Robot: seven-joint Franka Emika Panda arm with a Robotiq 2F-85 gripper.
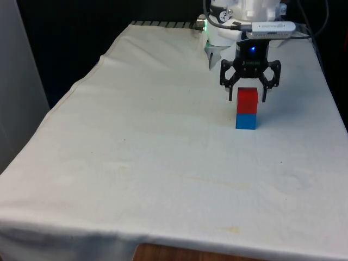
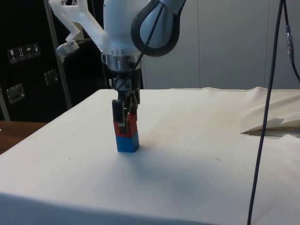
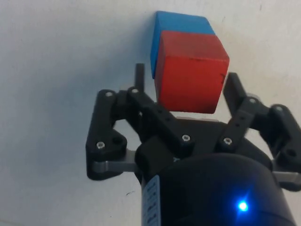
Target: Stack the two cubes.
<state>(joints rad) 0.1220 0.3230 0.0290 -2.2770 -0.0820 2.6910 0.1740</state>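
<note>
A red cube (image 1: 247,100) sits squarely on a blue cube (image 1: 246,122) on the white cloth, towards the far end on the front view's right. My gripper (image 1: 247,97) hangs straight down over the stack, open, with one finger on each side of the red cube and a small gap showing at each. In the side view the fingers (image 2: 121,117) reach down to the red cube (image 2: 132,124), which rests on the blue cube (image 2: 127,142). The wrist view shows the red cube (image 3: 190,70) between the spread fingers, with the blue cube (image 3: 181,22) beneath it.
The white cloth (image 1: 136,163) covers the whole table, with a rumpled fold (image 2: 276,125) near one edge in the side view. A dark cable (image 2: 266,117) hangs down in front of that view. The table's edges lie close to the stack on the front view's right.
</note>
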